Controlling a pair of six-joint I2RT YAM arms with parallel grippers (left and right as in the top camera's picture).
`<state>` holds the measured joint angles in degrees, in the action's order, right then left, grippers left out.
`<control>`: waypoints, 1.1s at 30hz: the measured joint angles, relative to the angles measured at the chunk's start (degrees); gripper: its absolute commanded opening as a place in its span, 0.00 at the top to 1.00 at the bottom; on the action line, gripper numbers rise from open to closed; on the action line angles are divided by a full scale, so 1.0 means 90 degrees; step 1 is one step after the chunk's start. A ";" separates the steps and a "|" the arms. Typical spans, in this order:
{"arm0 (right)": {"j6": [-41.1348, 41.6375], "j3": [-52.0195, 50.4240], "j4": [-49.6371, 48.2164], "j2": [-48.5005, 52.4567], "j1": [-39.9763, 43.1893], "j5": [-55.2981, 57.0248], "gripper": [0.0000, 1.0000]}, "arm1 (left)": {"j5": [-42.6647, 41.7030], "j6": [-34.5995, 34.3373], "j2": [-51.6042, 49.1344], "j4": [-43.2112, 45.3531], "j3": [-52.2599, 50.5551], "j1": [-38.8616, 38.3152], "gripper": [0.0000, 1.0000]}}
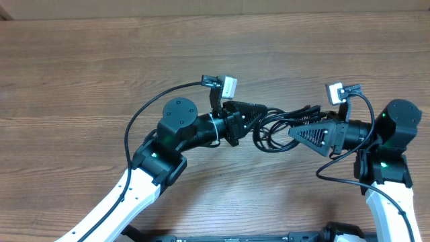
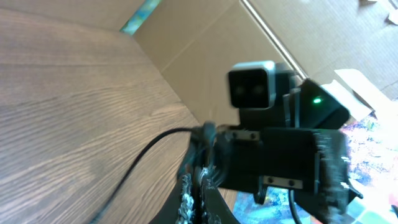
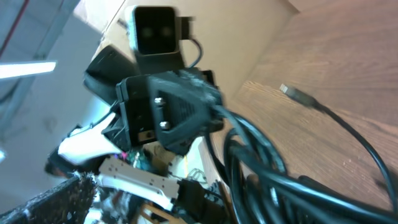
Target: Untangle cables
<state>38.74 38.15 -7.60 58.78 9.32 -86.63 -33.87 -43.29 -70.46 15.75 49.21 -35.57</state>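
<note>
The thin black flexible cables (image 1: 281,125) hang as one knotted clump just right of centre in the overhead view. They hang above the brown wood-grain table (image 1: 101,67), strung between the two arms. The left arm (image 1: 178,121) reaches in from the lower left and the right arm (image 1: 396,128) from the lower right, and their tips meet the clump from either side.

The left jaws are closed tight at the left end of the clump and seem to pinch a strand there. In the left wrist view a thin black cord (image 2: 143,155) leaves that spot and runs toward the lower left over the wood.

The right jaws look spread wide. In the right wrist view one dark textured finger (image 3: 62,199) stands far out in the lower left corner. The bundled cords (image 3: 273,168) pass through the lower middle of that view, unclamped as far as I can tell. A single strand ending in a small silver-tipped plug (image 3: 291,92) hangs free in the air at the upper right of that view.

I judge the task barely begun. The loops overlap in one mass, and apart from that one loose end no cable hangs alone. Each cord has yet to be drawn out of the knot and set well apart from the others.
</note>
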 measured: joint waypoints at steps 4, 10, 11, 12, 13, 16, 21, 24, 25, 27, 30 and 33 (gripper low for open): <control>-0.0102 0.0002 0.0954 0.0000 0.0000 0.0423 0.00 | 0.0136 0.0000 -0.0002 0.0066 0.0000 0.0000 0.96; -0.0491 0.0002 0.1370 0.0000 0.0000 0.0760 0.00 | 0.0240 0.0000 -0.0002 0.0058 0.0000 0.0007 0.96; -0.0505 0.0002 0.1375 0.0000 0.0000 0.0780 0.00 | 0.0243 0.0000 -0.0002 0.0061 0.0000 0.0007 0.96; -0.0522 0.0002 0.1372 0.0000 0.0002 0.0792 0.00 | 0.0248 0.0000 -0.0002 0.0061 0.0000 0.0007 0.96; -0.0539 0.0002 0.1375 0.0000 0.0000 0.0804 0.00 | 0.0260 0.0000 -0.0002 0.0061 0.0000 0.0007 0.96; -0.0568 0.0002 0.1372 0.0000 0.0002 0.0826 0.00 | 0.0267 0.0000 -0.0002 0.0061 0.0000 0.0007 0.96; -0.0617 0.0002 0.1384 0.0000 0.0000 0.0852 0.00 | 0.0410 0.0039 -0.0002 0.0002 0.0000 0.0007 0.54; -0.0634 0.0002 0.1511 0.0000 0.0000 0.0993 0.00 | 0.0758 0.0308 -0.0002 -0.0549 0.0002 0.0007 0.41; -0.0639 0.0002 0.1576 0.0000 0.0002 0.1071 0.00 | 0.0923 0.0359 -0.0002 -0.0860 0.0012 0.0010 0.35; -0.0648 0.0002 0.1836 0.0000 0.0002 0.1297 0.00 | 0.1316 0.0444 -0.0005 -0.1581 0.0017 0.0027 0.32; -0.0646 0.0002 0.2276 0.0000 0.0000 0.1783 0.00 | 0.2001 0.0495 -0.0007 -0.2805 0.0017 0.0170 0.06; -0.0712 0.0002 0.2727 0.0000 0.0000 0.2203 0.00 | 0.2484 0.0474 -0.0007 -0.3791 0.0015 0.0352 0.00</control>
<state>32.34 38.17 16.95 58.78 9.32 -66.81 -11.51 -39.03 -70.52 -18.37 49.34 -32.40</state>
